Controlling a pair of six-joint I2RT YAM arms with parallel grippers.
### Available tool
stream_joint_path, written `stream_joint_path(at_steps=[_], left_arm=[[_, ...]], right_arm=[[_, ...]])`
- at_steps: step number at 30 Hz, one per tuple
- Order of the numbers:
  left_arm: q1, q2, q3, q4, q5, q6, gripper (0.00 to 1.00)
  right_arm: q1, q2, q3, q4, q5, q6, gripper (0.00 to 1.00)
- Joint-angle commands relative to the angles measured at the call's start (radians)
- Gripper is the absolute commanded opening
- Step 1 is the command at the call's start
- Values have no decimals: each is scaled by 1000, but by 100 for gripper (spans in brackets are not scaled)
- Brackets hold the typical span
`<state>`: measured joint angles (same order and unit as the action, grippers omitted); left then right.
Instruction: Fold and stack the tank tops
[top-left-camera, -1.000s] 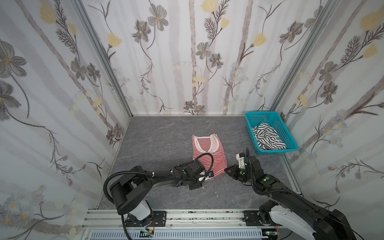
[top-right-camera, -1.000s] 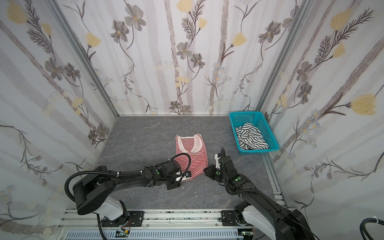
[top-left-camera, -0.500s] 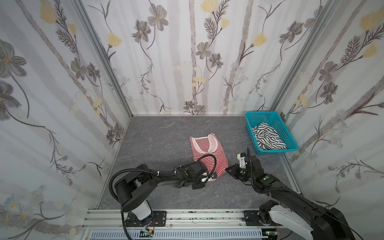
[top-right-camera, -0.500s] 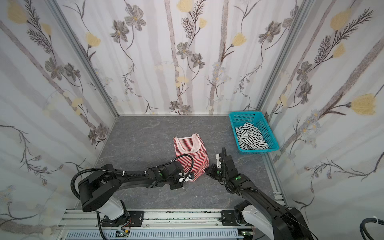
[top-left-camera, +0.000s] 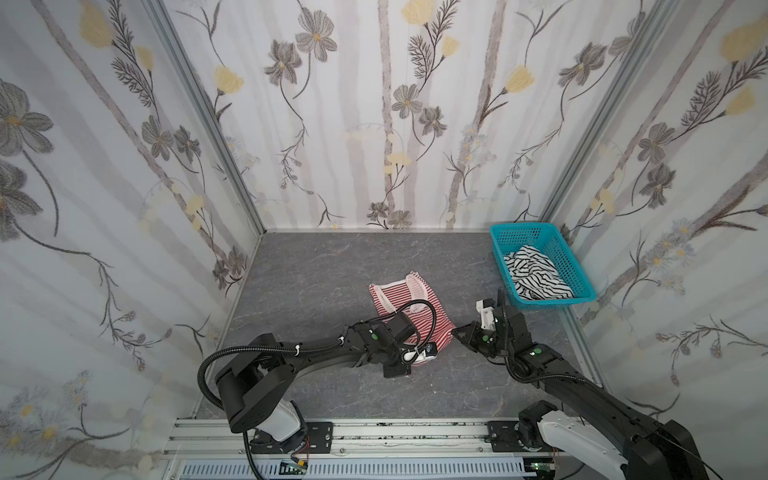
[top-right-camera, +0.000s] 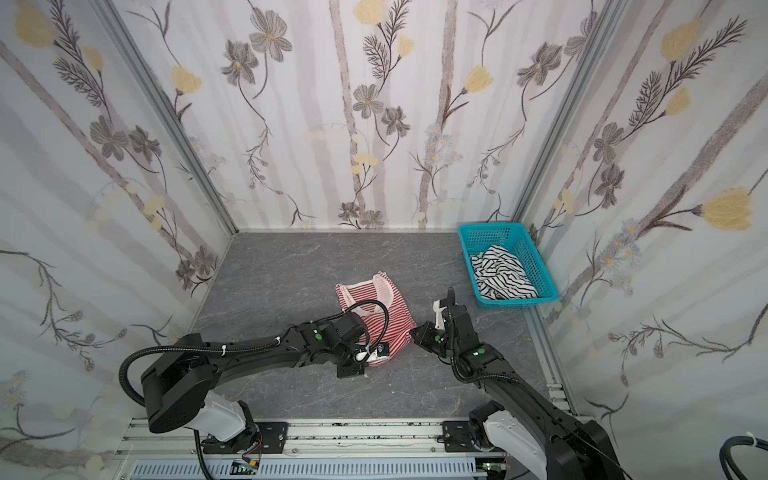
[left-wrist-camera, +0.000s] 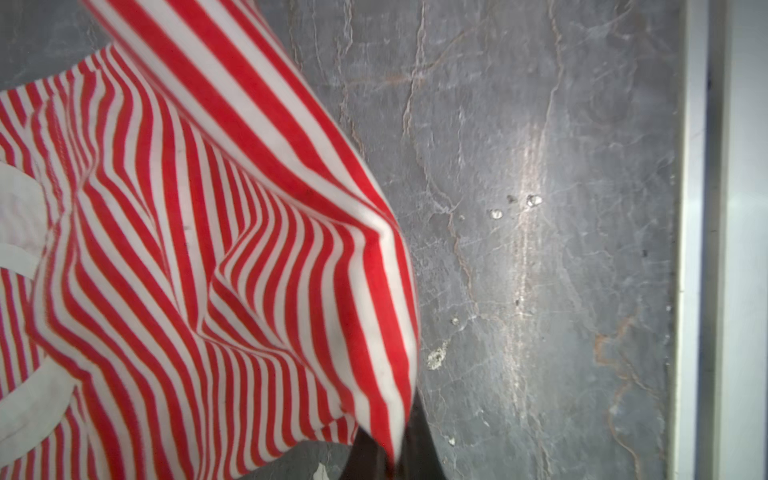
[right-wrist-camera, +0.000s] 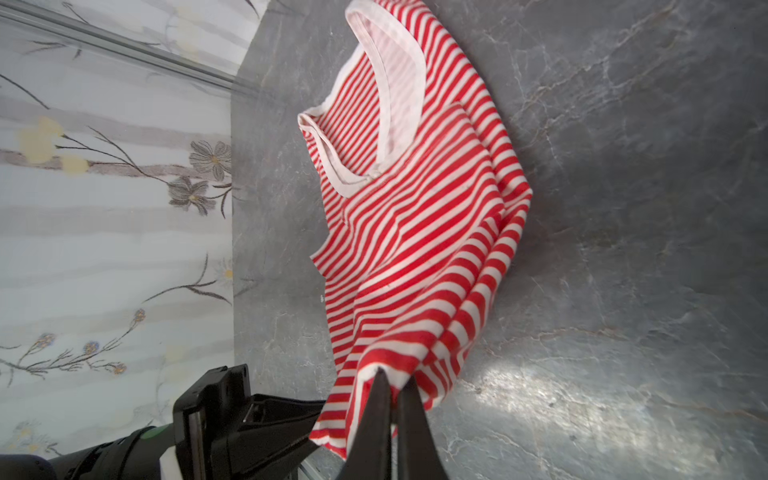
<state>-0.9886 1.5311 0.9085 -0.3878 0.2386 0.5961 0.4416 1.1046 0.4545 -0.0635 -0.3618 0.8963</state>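
On the grey desk (top-left-camera: 316, 266), the red-and-white tank top (top-left-camera: 386, 296) was pinched by the left claw (top-left-camera: 411, 356) and the right claw (top-left-camera: 458, 332); the black-and-white tank top (top-left-camera: 534, 274) was piled in the basket (top-left-camera: 521, 227).

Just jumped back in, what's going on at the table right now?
Both arms are working on the red-and-white tank top. The left gripper and right gripper are each shut on a near hem corner, holding that edge raised while the neckline end lies on the grey table. The black-and-white tank top sits crumpled in the teal basket, not yet folded.
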Motion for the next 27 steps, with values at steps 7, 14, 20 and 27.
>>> stream_joint_path(at_steps=[7,14,20,27], left_arm=[[64,-25,153,-178,127,-27,0],[184,-10,281,-280,304,27,0],[294,62,410,-343,378,96,0],[432,255,550,-380,429,172,0]], right_arm=[[-9,-8,152,-85,-16,-35,0],[-29,101,335,-137,-47,-86,0],[-44,274,509,-158,-71,-134,0],[-97,578,725,-153,-136,-178,0]])
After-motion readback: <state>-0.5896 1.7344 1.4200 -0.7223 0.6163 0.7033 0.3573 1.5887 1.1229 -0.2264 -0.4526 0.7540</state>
